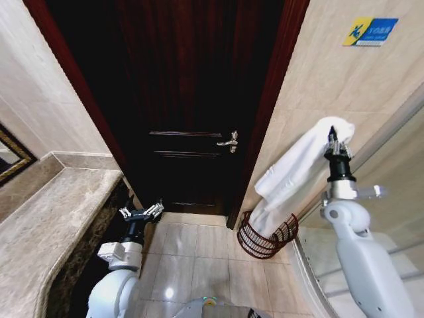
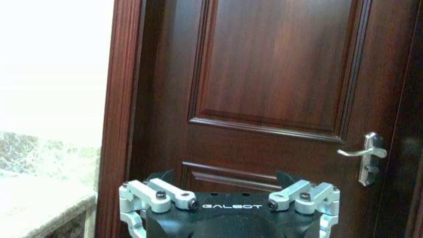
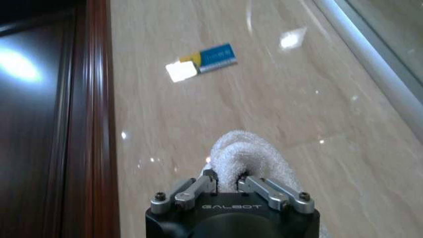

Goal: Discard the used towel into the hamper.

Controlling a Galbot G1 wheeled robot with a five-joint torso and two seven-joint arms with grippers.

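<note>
Head view has the white towel (image 1: 301,173) hanging from the right gripper (image 1: 333,142), which is raised high by the tiled wall with its fingers pinched shut on the top fold; you can see the bunched terry squeezed between them in the right wrist view too (image 3: 248,158). The cloth drapes down and to the left, and its bottom end seems to be already inside the hamper (image 1: 267,236), the little reddish-brown wire basket on the floor tiles between the dark door (image 1: 192,106) and the glass shower screen (image 1: 397,165). Honestly my worry is the drop: the pinch point looks off to the right of the basket rather than right over it, so if it lets go from here most of the towel could fold over the near rim and slide onto the floor. The basket also looks light, so a heavy towel catching one side might tip it. The left gripper (image 1: 141,212) sits low near the marble counter (image 1: 53,225), fingers spread open on nothing, facing the door handle (image 2: 365,156).
</note>
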